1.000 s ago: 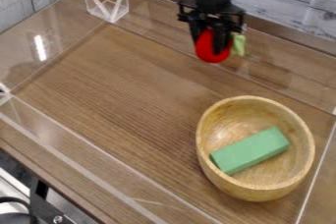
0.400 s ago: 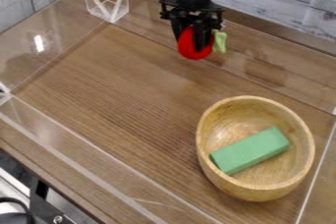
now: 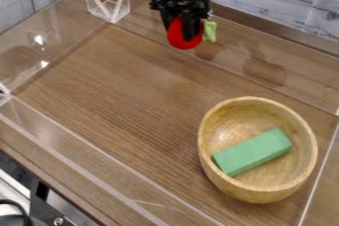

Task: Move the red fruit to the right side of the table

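The red fruit (image 3: 180, 33) is a small glossy red piece with a green leafy bit on its right side. It hangs just above the far part of the brown wood-grain table (image 3: 119, 111), near the back clear wall. My gripper (image 3: 181, 24) comes down from the top edge and is shut on the red fruit, with its black fingers (image 3: 165, 12) on either side of it.
A round light wooden bowl (image 3: 260, 182) stands at the front right and holds a green rectangular block (image 3: 252, 153). Low clear plastic walls (image 3: 54, 32) edge the table. A clear bracket (image 3: 106, 2) stands at the back left corner.
My gripper has carried the red fruit to the left and toward the back wall, from right of centre to about the middle of the far edge. The bowl and block have not moved.
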Robot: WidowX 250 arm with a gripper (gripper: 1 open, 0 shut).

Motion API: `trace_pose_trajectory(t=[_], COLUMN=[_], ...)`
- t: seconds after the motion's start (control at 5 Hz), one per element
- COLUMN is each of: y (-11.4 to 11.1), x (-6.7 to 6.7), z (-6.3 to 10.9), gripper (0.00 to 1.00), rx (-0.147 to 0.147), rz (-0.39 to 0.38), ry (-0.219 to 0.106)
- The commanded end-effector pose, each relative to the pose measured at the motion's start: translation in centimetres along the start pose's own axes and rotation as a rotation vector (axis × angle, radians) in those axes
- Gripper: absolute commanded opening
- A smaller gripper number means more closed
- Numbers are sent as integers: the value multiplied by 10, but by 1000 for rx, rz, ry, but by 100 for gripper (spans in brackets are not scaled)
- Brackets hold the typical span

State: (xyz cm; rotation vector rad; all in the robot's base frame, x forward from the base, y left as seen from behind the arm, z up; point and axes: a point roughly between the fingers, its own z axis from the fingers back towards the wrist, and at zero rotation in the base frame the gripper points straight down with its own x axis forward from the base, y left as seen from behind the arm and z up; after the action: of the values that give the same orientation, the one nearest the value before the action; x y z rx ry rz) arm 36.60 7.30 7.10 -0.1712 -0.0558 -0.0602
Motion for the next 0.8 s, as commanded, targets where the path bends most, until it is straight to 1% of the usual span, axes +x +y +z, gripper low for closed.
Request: trace_pose_trajectory(t=[0.0, 0.2, 0.6], y=[-2, -8, -10], x=[12, 11, 8], z=[27, 31, 25], gripper=[0, 0, 0], rx=[32, 33, 29], rz=[36, 78, 52], ry=[-92, -108, -124])
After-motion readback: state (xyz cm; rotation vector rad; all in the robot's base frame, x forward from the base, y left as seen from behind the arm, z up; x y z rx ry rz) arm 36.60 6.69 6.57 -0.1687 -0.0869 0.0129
